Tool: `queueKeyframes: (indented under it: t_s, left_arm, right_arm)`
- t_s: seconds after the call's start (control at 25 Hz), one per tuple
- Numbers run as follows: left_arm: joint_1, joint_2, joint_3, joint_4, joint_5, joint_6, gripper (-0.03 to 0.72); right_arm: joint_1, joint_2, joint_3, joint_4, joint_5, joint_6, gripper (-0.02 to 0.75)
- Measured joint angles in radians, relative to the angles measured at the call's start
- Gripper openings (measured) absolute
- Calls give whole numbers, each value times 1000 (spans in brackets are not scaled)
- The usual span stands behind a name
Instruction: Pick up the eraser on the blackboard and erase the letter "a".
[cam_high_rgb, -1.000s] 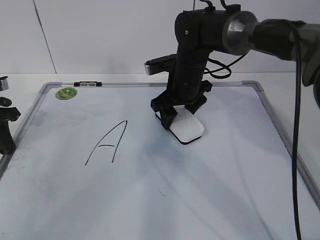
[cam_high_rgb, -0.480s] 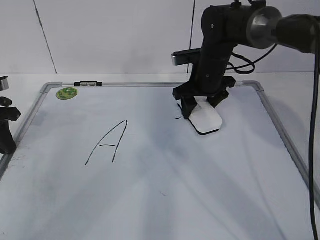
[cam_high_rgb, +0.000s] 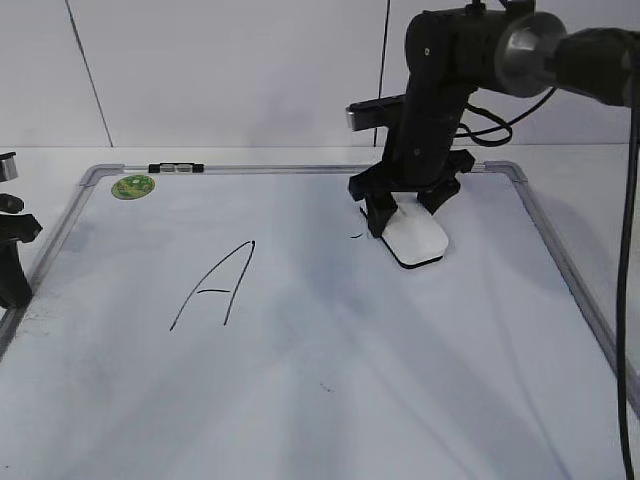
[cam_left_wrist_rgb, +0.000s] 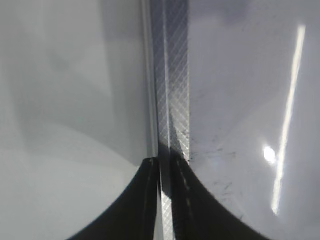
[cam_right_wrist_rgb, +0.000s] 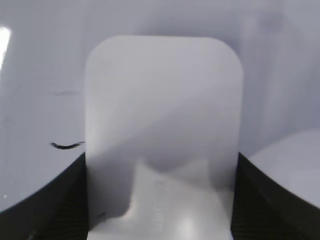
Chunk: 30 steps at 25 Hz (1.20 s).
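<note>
Eraser (cam_high_rgb: 416, 240) lies flat on the blackboard (cam_high_rgb: 330, 400), near its far right part, grasped across its width by the right gripper (cam_high_rgb: 405, 212) jaws. A short black stroke (cam_high_rgb: 355, 236) remains just left of it. Farther left stands the large capital "A" (cam_high_rgb: 215, 287). The left gripper (cam_left_wrist_rgb: 166, 200), jaws nearly clenched and empty, sits over the board's left frame (cam_left_wrist_rgb: 172, 90).

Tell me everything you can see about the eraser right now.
The eraser is a white, smooth, plastic-looking block with rounded corners and a dark underside edge. It lies flat on the board, toward its far right. The right gripper straddles it from above, jaws against its long sides. A short black stroke shows just beside its left edge.
</note>
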Motion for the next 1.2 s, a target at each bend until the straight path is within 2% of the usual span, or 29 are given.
queueKeyframes:
  t_s: [0.32, 0.48, 0.84, 1.0, 1.2]
  left_arm:
    - [0, 0, 0, 0, 0, 0, 57]
    - [0, 0, 0, 2, 0, 0, 57]
    - [0, 0, 0, 4, 0, 0, 61]
    - [0, 0, 0, 4, -2, 0, 62]
    - [0, 0, 0, 4, -2, 0, 62]
  right_arm:
    - [132, 12, -7, 1, 0, -18, 523]
    - [153, 16, -12, 8, 0, -41, 523]
    - [136, 20, -14, -19, 6, -32, 523]
    - [95, 20, -14, 25, 8, -22, 523]
    - [5, 20, -15, -5, 10, -1, 523]
